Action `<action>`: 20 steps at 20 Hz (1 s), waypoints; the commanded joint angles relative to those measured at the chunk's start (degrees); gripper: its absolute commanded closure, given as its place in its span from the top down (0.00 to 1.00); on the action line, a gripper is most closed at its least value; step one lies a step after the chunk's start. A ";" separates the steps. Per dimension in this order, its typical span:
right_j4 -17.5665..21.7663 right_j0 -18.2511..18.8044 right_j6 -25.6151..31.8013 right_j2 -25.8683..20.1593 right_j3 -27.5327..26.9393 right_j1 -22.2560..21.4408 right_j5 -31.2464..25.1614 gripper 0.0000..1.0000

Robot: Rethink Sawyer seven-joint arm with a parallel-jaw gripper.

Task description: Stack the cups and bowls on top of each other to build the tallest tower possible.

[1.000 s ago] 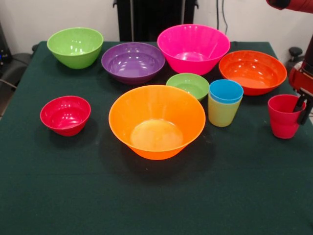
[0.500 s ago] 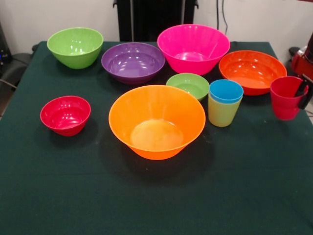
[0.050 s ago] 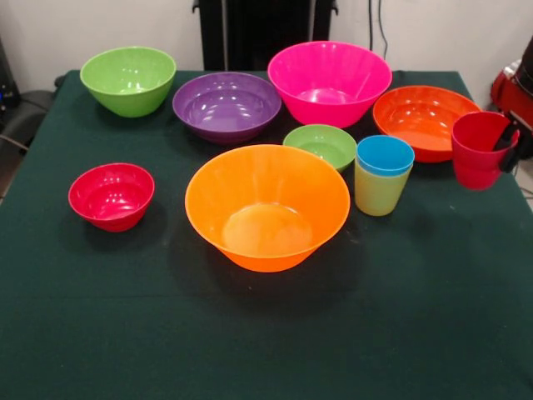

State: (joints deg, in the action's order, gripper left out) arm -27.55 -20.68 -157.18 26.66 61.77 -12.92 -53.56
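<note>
My gripper [image 3: 508, 143] is at the right edge, shut on the rim of the red cup [image 3: 478, 150], which hangs lifted above the table. The blue cup [image 3: 385, 155] sits nested in the yellow-green cup [image 3: 376, 193] right of centre, forming a short tower. The big orange bowl [image 3: 266, 205] stands in the middle. Behind it are the small green bowl [image 3: 321, 145], purple bowl [image 3: 226, 105], pink bowl [image 3: 330, 82], lime green bowl [image 3: 128, 78] and red-orange bowl [image 3: 426, 120]. A small red bowl [image 3: 112, 195] sits at the left.
The dark green table [image 3: 266, 333] has open cloth along its near side. The red cup hangs just in front of the red-orange bowl's right rim, close to the table's right edge.
The gripper has lifted the red cup off the table and carried it up and slightly left, toward the red-orange bowl. Nothing else has moved.
</note>
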 commanded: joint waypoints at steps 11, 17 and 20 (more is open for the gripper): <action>7.73 4.38 3.10 -2.68 -4.75 -5.42 -12.39 0.00; 8.24 4.25 2.54 -3.45 -3.78 -7.49 -13.50 0.00; 9.04 4.05 3.26 -3.58 -1.99 -8.72 -14.13 0.00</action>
State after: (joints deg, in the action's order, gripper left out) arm -22.37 -17.44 -157.18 27.84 58.30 -19.77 -61.71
